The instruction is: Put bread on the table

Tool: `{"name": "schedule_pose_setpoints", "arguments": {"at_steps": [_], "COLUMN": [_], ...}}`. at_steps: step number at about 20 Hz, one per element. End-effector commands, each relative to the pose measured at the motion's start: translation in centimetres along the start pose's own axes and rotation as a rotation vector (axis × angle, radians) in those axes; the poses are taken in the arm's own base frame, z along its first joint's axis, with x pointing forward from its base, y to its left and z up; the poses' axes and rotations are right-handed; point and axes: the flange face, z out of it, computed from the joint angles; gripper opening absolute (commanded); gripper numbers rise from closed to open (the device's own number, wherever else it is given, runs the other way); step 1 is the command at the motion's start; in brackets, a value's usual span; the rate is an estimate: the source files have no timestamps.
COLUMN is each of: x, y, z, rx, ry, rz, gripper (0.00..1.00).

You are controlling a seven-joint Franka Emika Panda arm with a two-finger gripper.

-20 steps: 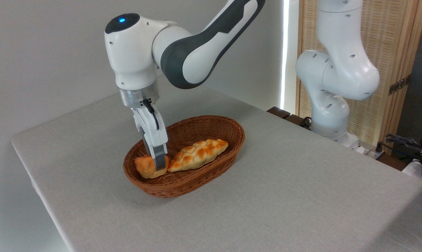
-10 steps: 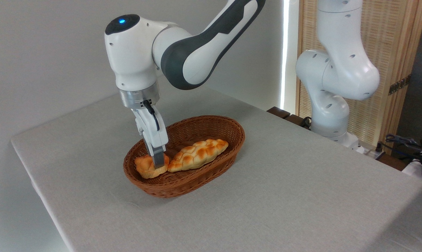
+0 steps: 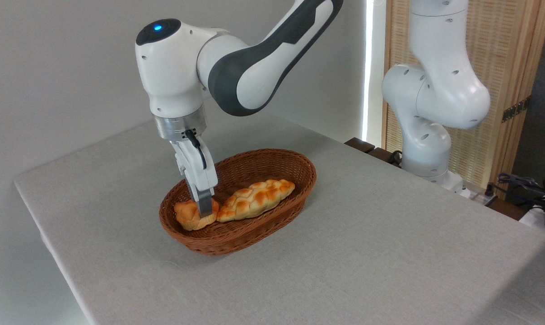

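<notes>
**Bun gripped, lift not yet started**

Jaws closing since a second ago: the wrist and gripper (image 3: 204, 212) are sitting no higher than before, and the bun (image 3: 190, 215) is keeping its place under the finger. Basket (image 3: 272, 159), loaf (image 3: 256, 198) and table (image 3: 367, 253) are showing no change.

- Bun is lying at the left end of the basket, just beside the loaf's near tip, possibly touching it. It is not clear of the basket floor yet.
- Gripper is pointing straight down into the basket. One grey finger is crossing the bun's right front; the other is hidden behind. Jaws appear to be closed onto the bun, narrow gap, but the far contact is not visible, so the hold is a judgement.
- Second white arm is standing idle at the right rear, well apart.

Doing the lift well, as I judge it:
- Go straight up until the bun is clearing the wicker rim before moving sideways; the rim is close on the left.
- Go slowly; the bun is lumpy and could be twisting in a two-point pinch.
- Watch the loaf: it may be dragging along if the two are touching.
- Bare cloth to the left front is looking like the nearest set-down spot.
</notes>
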Motion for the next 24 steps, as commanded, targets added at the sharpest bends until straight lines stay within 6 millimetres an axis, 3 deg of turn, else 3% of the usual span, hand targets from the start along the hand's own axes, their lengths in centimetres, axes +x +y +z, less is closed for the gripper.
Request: {"name": "schedule_pose_setpoints", "arguments": {"at_steps": [1, 8, 14, 17, 19, 22, 23, 24], "x": [-0.6, -1.9, -4.6, -9.4, -12.6, -16.1, -16.8, -17.0], "y": [-0.6, -2.2, -4.9, -7.1, -8.9, -12.2, -13.0, -13.8], "z": [-1.1, -4.9, -10.3, -12.6, -12.9, -11.5, -10.6, -8.9], "rx": [-0.014, -0.054, -0.038, -0.032, -0.031, -0.006, 0.0, -0.009], "ry": [-0.024, -0.041, -0.004, 0.006, 0.009, 0.0, -0.006, -0.027], "rz": [0.007, 0.002, -0.01, 0.041, 0.083, 0.135, 0.152, 0.175], "gripper": [0.12, 0.1, 0.11, 0.12, 0.18, 0.21, 0.31, 0.34]}}
